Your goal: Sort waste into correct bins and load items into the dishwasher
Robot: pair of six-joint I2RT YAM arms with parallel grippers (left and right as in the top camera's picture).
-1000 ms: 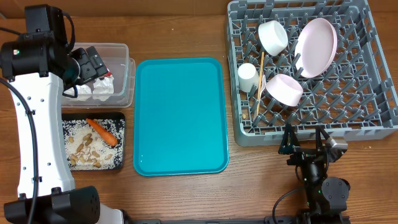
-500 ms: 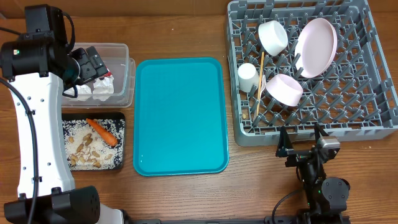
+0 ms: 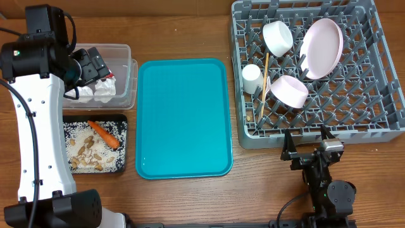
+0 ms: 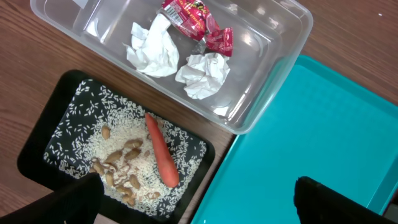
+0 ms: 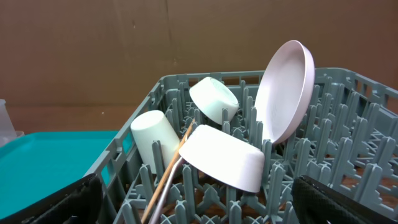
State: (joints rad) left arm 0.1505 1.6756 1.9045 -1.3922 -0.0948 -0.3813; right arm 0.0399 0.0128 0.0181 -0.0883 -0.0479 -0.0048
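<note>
The clear tub [image 3: 131, 76] holds two crumpled napkins [image 4: 152, 50] and the red wrapper [image 4: 196, 15]. The black tray [image 3: 95, 116] holds the carrot [image 3: 104, 134] and beige scraps with rice [image 3: 85, 155]. My left gripper [image 3: 95, 63] hovers open and empty above the tub; in its wrist view [image 4: 205, 205] the jaws stand wide apart. The grey dish rack [image 3: 380, 95] holds the pink plate [image 3: 321, 47], two bowls [image 3: 278, 37] [image 3: 290, 90], the cup [image 3: 252, 77] and the chopstick [image 3: 265, 76]. My right gripper [image 3: 309, 145] is open and empty at the rack's front edge.
The teal serving tray [image 3: 183, 117] lies bare between the bins and the rack. In the right wrist view a pale thin handle [image 5: 166, 193] lies beside the chopstick [image 5: 177, 158] under the near bowl [image 5: 224, 158]. Wooden table [image 3: 190, 196] surrounds everything.
My right gripper has shifted slightly and straightened at the rack's front edge. The left arm and all objects have not moved.
</note>
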